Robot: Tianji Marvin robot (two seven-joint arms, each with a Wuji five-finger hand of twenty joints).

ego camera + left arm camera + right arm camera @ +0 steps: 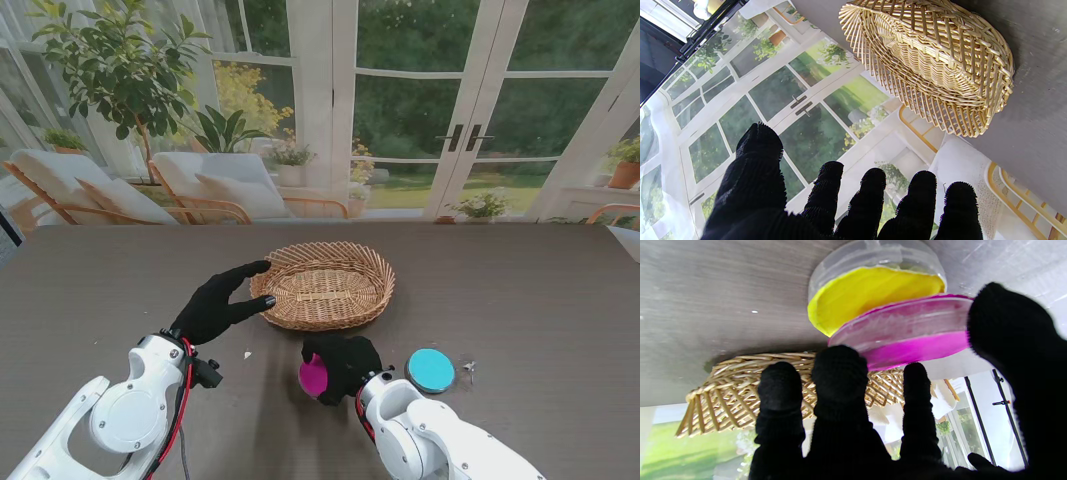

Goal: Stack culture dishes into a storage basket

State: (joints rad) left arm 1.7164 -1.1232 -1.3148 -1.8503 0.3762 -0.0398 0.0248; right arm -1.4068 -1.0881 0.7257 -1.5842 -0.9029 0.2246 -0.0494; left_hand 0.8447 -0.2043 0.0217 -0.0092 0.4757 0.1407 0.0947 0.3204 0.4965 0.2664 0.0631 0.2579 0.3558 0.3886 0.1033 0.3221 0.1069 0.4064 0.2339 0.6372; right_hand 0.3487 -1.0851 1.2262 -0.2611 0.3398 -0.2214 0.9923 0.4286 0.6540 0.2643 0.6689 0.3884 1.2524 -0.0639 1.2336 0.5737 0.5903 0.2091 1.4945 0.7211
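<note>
A woven wicker basket (325,285) stands at the table's middle with nothing in it; the left wrist view shows it too (933,63). My left hand (215,305) is open beside its left rim, fingers spread (870,200), holding nothing. Whether it touches the rim I cannot tell. Nearer to me, my right hand (345,365) is shut on a magenta culture dish (313,376). The right wrist view shows that dish (907,333) tilted, pinched between thumb and fingers. It overlaps a yellow dish (873,296) lying on the table, which the hand hides from the stand view.
A teal dish (431,370) lies flat on the table right of my right hand, with a small clear object (467,367) just beyond it. A tiny white speck (247,354) sits near my left wrist. Windows and garden chairs lie past the table's far edge.
</note>
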